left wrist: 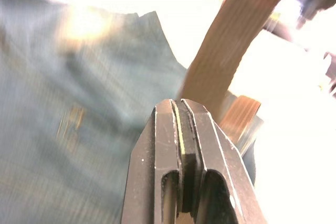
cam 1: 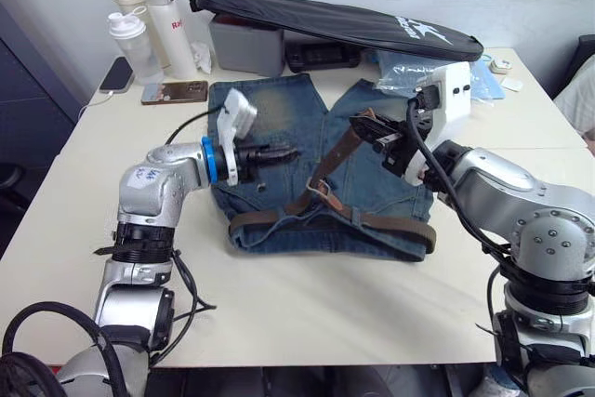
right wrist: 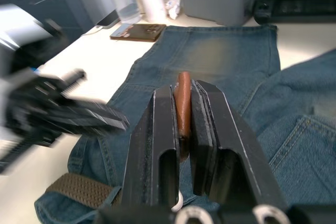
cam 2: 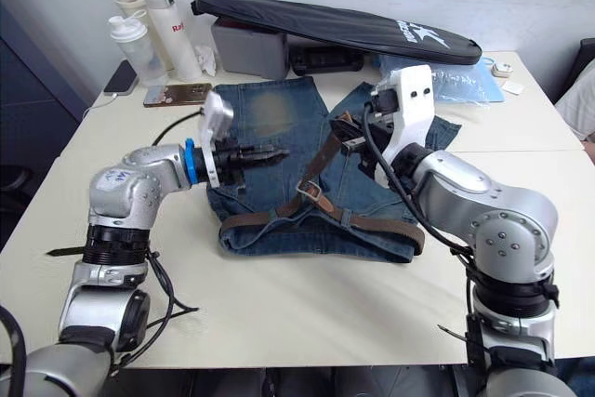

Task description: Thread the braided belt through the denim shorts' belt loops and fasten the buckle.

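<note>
The denim shorts [cam 1: 270, 109] lie flat on the table, waistband toward me. The braided belt [cam 1: 390, 222] runs along the waistband, and its buckle [cam 1: 321, 189] sits near the middle. From there one strap end rises up and to the right to my right gripper [cam 1: 363, 125], which is shut on the belt's tan tip [right wrist: 182, 100]. My left gripper [cam 1: 288, 151] hovers over the shorts' left leg, shut and holding nothing, pointing at the raised strap [left wrist: 231, 45]. The belt loops are too small to make out.
Along the back edge stand three bottles [cam 1: 149, 20], a phone [cam 1: 174, 92], a grey box [cam 1: 246, 44], a long black bag [cam 1: 344, 20] and a plastic bag [cam 1: 409, 67]. Bare tabletop [cam 1: 325, 304] lies in front of the shorts.
</note>
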`<move>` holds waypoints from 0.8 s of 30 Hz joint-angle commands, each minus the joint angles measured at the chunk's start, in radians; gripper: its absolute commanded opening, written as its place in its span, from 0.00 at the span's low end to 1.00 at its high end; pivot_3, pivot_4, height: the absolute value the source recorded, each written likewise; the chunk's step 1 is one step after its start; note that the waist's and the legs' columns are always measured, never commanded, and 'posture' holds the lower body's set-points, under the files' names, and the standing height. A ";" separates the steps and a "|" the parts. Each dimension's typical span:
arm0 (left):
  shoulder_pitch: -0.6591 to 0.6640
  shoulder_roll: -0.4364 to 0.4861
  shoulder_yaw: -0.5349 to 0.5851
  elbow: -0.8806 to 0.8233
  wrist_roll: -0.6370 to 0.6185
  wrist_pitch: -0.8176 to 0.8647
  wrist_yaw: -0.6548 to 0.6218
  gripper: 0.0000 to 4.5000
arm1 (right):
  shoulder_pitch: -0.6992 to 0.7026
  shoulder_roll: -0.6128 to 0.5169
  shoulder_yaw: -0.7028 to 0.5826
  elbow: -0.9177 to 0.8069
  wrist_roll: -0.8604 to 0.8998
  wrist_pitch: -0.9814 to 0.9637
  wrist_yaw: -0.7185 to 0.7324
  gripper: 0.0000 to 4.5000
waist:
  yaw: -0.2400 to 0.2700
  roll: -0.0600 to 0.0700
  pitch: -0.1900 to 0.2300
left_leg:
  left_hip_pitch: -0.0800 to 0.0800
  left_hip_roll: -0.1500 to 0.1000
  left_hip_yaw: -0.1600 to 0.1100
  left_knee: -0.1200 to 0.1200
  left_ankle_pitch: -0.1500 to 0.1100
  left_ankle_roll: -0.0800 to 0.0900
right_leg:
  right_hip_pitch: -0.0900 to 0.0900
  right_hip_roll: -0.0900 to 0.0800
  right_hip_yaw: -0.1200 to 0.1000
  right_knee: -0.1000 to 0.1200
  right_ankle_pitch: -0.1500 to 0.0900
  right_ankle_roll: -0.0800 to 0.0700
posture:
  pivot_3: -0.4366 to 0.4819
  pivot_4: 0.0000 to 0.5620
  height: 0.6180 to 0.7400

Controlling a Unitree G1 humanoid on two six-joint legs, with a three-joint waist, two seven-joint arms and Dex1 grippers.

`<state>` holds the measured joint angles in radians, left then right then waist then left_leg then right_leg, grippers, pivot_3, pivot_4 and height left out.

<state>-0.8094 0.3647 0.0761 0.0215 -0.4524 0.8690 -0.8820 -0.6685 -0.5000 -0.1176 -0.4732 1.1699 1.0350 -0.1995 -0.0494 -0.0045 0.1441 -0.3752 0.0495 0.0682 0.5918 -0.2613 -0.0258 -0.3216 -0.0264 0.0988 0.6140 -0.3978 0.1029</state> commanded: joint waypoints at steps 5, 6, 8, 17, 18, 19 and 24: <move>0.057 -0.018 -0.100 -0.203 0.007 0.048 0.146 0.60 | -0.041 0.032 -0.023 0.003 -0.008 0.007 -0.040 0.00 | -0.005 0.000 0.000 | 0.001 0.000 0.000 -0.001 0.001 -0.002 | 0.000 0.001 0.001 -0.001 0.000 0.000 | 0.48 0.27 1.00; 0.063 -0.032 -0.110 -0.213 0.015 0.044 0.177 0.71 | -0.042 0.033 -0.026 0.003 -0.006 0.008 -0.042 0.00 | -0.005 0.000 0.000 | 0.001 0.000 0.000 -0.001 0.001 -0.002 | 0.000 0.001 0.001 -0.001 0.000 0.000 | 0.48 0.27 1.00; 0.083 -0.074 -0.114 -0.225 0.022 0.017 0.230 0.86 | -0.041 0.036 -0.032 -0.002 0.006 0.012 -0.050 0.00 | -0.004 0.000 0.000 | 0.001 0.000 0.000 -0.001 0.001 -0.002 | 0.000 0.001 0.001 -0.001 0.000 0.000 | 0.48 0.27 1.00; 0.139 -0.129 -0.233 -0.234 0.184 -0.108 0.403 0.86 | -0.035 0.062 -0.040 -0.014 0.035 0.010 -0.077 0.00 | -0.003 0.000 0.000 | 0.001 0.000 0.001 -0.001 0.001 -0.002 | 0.000 0.001 0.001 -0.003 0.000 0.001 | 0.48 0.27 1.00; 0.142 -0.139 -0.230 -0.231 0.187 -0.111 0.420 0.86 | -0.034 0.062 -0.040 -0.018 0.039 0.009 -0.080 0.00 | -0.003 0.000 0.000 | 0.001 0.000 0.001 -0.001 0.001 -0.002 | 0.000 0.001 0.001 -0.003 0.000 0.001 | 0.48 0.27 1.00; 0.141 -0.147 -0.229 -0.226 0.192 -0.116 0.433 0.86 | -0.034 0.062 -0.041 -0.020 0.043 0.009 -0.083 0.00 | -0.002 0.000 0.000 | 0.001 0.000 0.001 -0.001 0.001 -0.002 | 0.000 0.001 0.001 -0.003 0.000 0.001 | 0.48 0.27 1.00; 0.141 -0.172 -0.231 -0.213 0.206 -0.139 0.462 0.74 | -0.033 0.060 -0.042 -0.029 0.061 0.008 -0.096 0.00 | -0.002 0.000 0.000 | 0.001 0.000 0.001 -0.001 0.001 -0.002 | 0.000 0.001 0.001 -0.003 0.000 0.001 | 0.48 0.27 1.00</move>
<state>-0.6611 0.2016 -0.1582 -0.1785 -0.2512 0.7524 -0.4281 -0.6849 -0.4406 -0.1265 -0.4616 1.2073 1.0537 -0.2871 -0.0513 -0.0041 0.1440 -0.3747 0.0493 0.0693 0.5905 -0.2600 -0.0280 -0.3213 -0.0254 0.1000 0.6111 -0.3973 0.1037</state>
